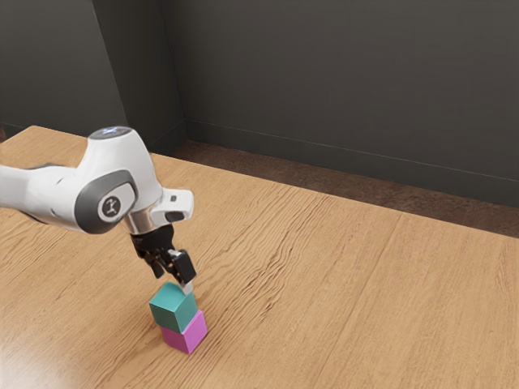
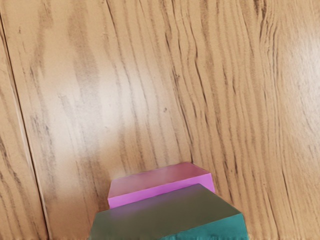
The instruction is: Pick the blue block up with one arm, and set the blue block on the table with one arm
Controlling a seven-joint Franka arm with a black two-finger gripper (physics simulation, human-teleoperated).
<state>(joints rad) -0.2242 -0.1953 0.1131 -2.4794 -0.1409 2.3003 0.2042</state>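
While the arm (image 1: 49,194) is extended from the exterior view's left, the end effector (image 1: 173,282) is angled down just over the blue block (image 1: 173,309), its fingers parted. The blue block is supported, offset, by the pink block (image 1: 186,335). Wood-grained counter (image 1: 365,284) is spread rightward in the exterior view; beyond its far edge, dark walls (image 1: 349,81) are seen.

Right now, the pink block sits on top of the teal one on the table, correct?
No, the order is reversed: the teal block sits on top of the pink block on the table, as the exterior view shows.
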